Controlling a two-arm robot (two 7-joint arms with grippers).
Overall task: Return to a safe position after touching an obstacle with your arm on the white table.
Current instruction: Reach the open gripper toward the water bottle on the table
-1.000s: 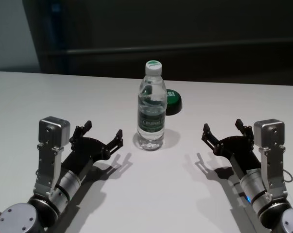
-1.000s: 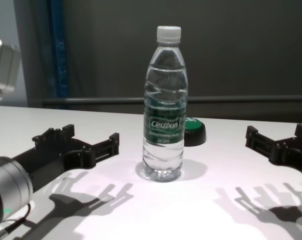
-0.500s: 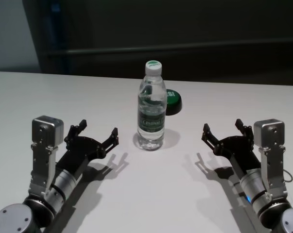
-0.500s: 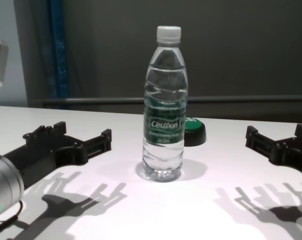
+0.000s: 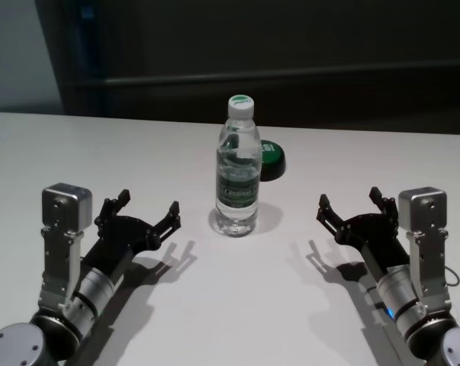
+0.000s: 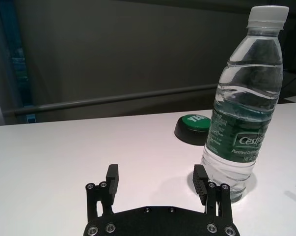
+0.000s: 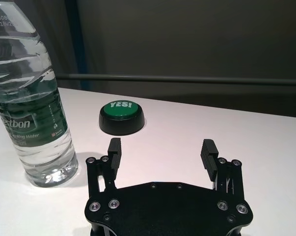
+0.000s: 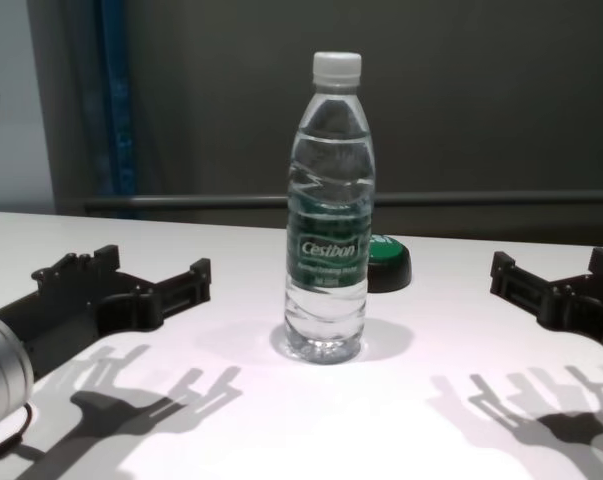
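Observation:
The obstacle, a clear water bottle (image 5: 238,183) with a white cap and green label, stands upright near the middle of the white table (image 5: 237,305). My left gripper (image 5: 149,202) hovers low over the table to the bottle's left and nearer to me, open and empty, a clear gap from the bottle (image 8: 329,250). In the left wrist view the gripper (image 6: 156,172) shows spread fingers with the bottle (image 6: 243,108) just beyond one fingertip. My right gripper (image 5: 349,197) sits open and empty on the bottle's right, farther off.
A low black puck with a green "YES!" top (image 5: 272,158) lies just behind and right of the bottle. Beyond the table's far edge is a dark wall with a horizontal rail (image 8: 181,203). Bare tabletop surrounds both grippers.
My left arm has moved to the left, widening the gap to the bottle. The bottle and the right arm have not moved.

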